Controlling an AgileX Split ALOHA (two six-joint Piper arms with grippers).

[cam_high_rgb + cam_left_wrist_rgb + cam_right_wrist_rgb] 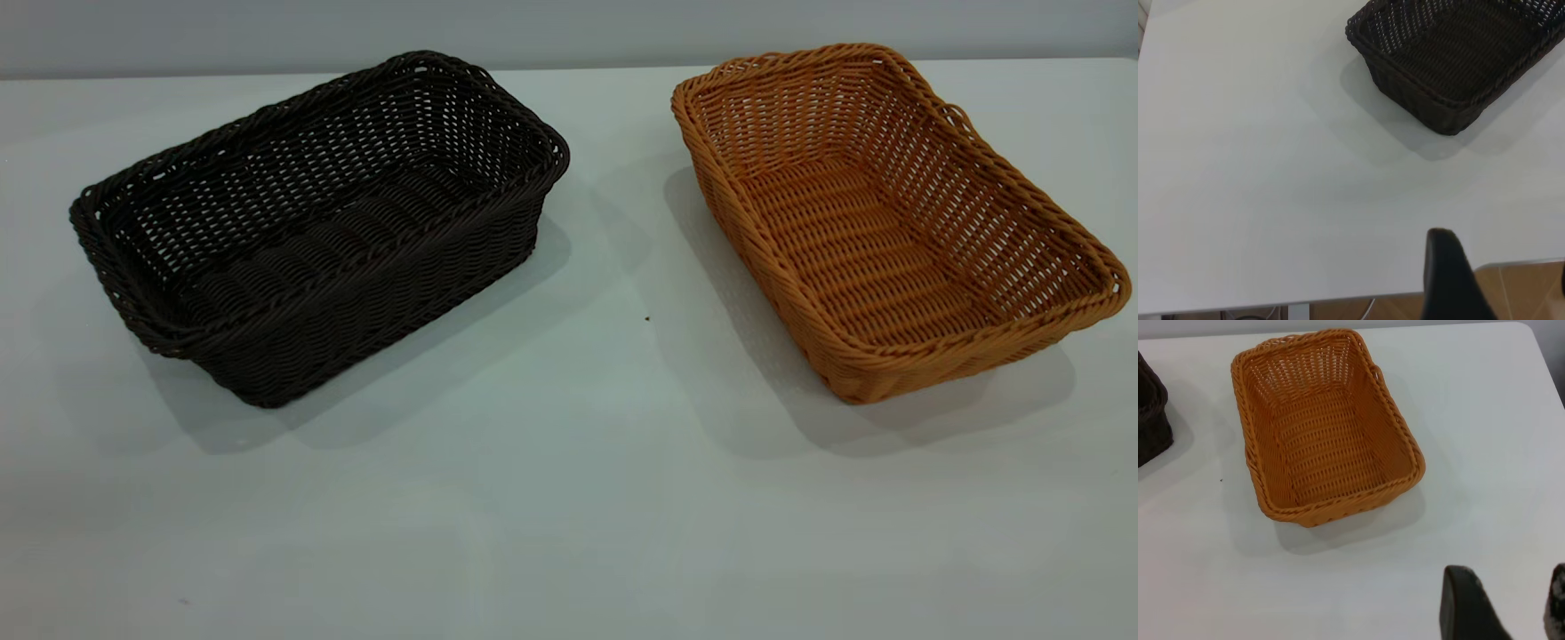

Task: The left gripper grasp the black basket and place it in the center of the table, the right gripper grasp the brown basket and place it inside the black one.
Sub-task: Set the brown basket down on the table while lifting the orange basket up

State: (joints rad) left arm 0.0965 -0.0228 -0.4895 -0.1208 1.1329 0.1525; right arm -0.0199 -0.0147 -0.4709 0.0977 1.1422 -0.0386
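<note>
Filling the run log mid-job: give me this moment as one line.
black basket: table left, untouched | brown basket: right, empty, apart | left end effector, right end effector: clear of baskets | stage: nothing grasped

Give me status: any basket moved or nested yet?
Nothing done yet. The black basket sits left of centre on the table, the brown basket apart at the right, both empty. Neither gripper holds anything; each wrist view shows empty dark fingertips. Left: centre black basket, then nest brown.

We see the black basket [320, 227] and the brown basket [893, 218] standing well apart, both upright on the table [569, 498].
</note>
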